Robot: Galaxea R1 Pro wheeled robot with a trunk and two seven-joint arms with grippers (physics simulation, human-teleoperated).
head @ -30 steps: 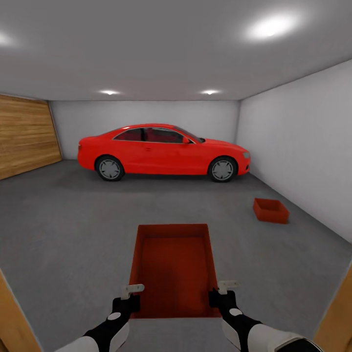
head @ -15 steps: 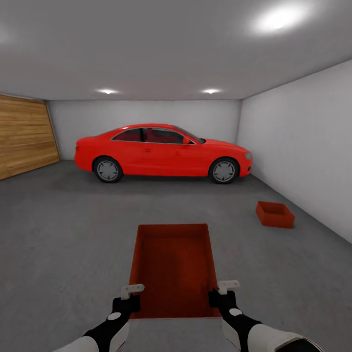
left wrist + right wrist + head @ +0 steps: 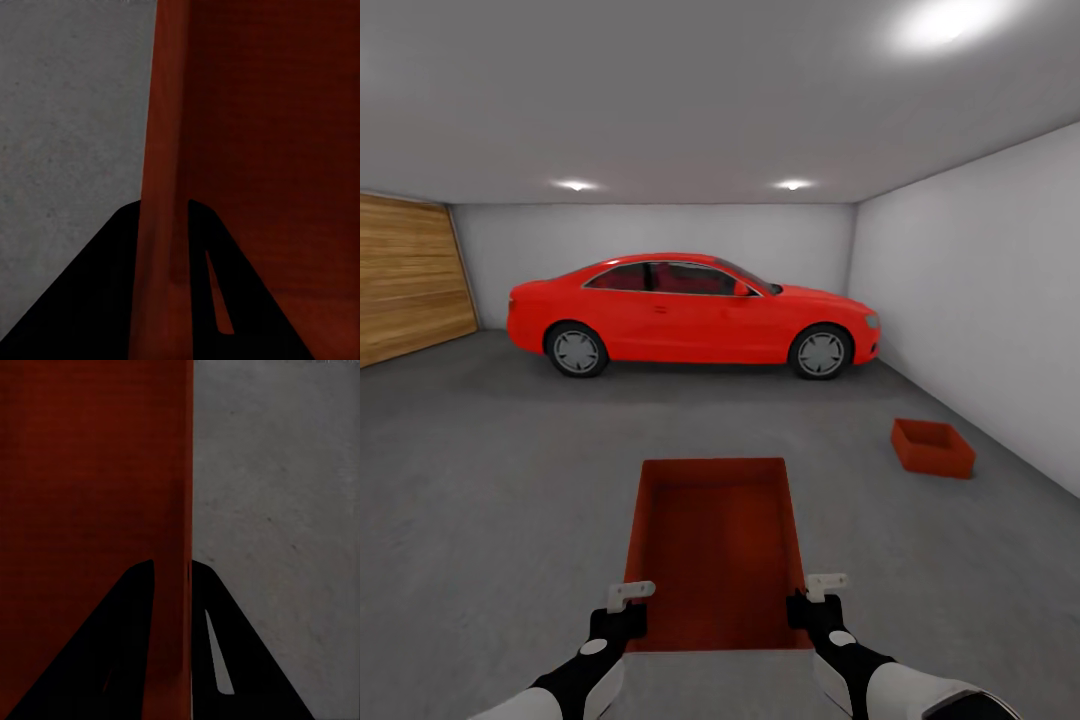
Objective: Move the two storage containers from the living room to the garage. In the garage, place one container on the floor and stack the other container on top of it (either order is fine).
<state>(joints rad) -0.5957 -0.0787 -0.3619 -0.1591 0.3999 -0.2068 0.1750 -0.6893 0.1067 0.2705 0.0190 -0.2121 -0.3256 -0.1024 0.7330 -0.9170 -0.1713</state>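
I hold one orange-red storage container out in front of me, above the garage floor. My left gripper is shut on its left wall. The right gripper is shut on its right wall. In each wrist view the thin wall runs between the dark fingers, with grey concrete beside it. The other storage container rests on the floor ahead to the right, close to the right wall.
A red car is parked broadside across the back of the garage. A wooden panel door lines the left side and a pale grey wall the right. Open concrete lies between me and the car.
The view has advanced into the garage: the wooden door frame edges at the lower corners are gone and the floor container sits lower and further right. The held container keeps its place between my grippers.
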